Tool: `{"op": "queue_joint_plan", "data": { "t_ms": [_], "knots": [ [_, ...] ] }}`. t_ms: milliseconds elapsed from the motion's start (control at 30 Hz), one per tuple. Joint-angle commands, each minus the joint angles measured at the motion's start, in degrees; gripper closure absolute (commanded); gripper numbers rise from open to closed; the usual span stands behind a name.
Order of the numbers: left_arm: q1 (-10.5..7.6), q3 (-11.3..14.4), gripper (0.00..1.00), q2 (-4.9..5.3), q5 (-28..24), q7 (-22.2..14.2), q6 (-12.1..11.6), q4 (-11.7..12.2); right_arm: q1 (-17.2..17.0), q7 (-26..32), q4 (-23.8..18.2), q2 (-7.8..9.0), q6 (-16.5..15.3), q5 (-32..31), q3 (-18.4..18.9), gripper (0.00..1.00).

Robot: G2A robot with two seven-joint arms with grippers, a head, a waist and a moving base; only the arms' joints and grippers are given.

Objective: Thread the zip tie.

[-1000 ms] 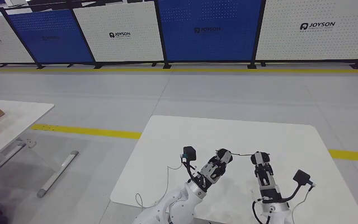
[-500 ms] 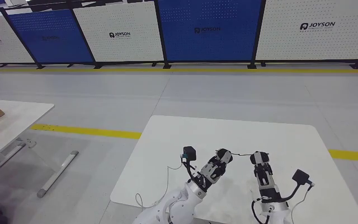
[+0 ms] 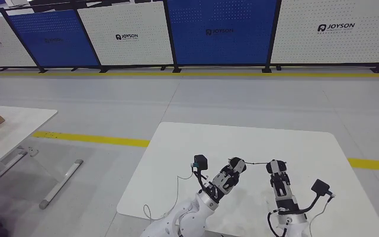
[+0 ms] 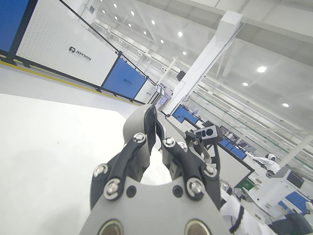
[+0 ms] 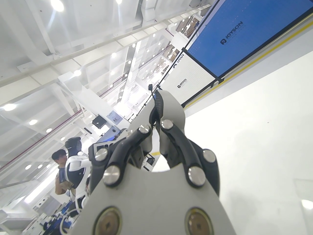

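A thin black zip tie (image 3: 256, 163) spans the short gap between my two grippers above the white table (image 3: 195, 148), near its front edge. My left gripper (image 3: 238, 162) is shut on one end; in the left wrist view its pads (image 4: 151, 123) are pressed together. My right gripper (image 3: 275, 165) is shut on the other end. In the right wrist view the zip tie (image 5: 150, 88) pokes its small head out past the closed right gripper (image 5: 157, 99). The right arm's camera (image 4: 207, 133) shows just beyond the left gripper (image 4: 154, 116).
The table stretches bare beyond and to both sides of the grippers. A second white table (image 3: 23, 118) stands off to the left across open floor. Blue and white pegboard panels (image 3: 219, 32) line the back behind a yellow floor stripe.
The right arm has shifted very slightly. The zip tie stays held between both grippers, and the left arm has kept still.
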Motion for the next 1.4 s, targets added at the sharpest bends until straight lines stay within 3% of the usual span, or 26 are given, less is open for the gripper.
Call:
{"op": "queue_joint_plan", "data": {
  "t_ms": [0, 767, 1367],
  "knots": [
    [0.0, 0.0, 1.0, 0.0, 0.0, 0.0, 0.0, 0.0, 0.1, 0.3, 0.1, -0.03, 0.2, -0.3, -0.1, 1.0],
    [0.0, 0.0, 1.0, 0.0, 0.0, 0.0, 0.0, 0.0, -0.5, -0.7, 0.3, -0.33, -1.4, -0.2, 0.6, 1.0],
    [0.0, 0.0, 1.0, 0.0, 0.0, 0.0, 0.0, 0.0, 0.2, 0.3, 1.1, -0.63, -0.8, -0.9, 0.1, 1.0]
  ]
}}
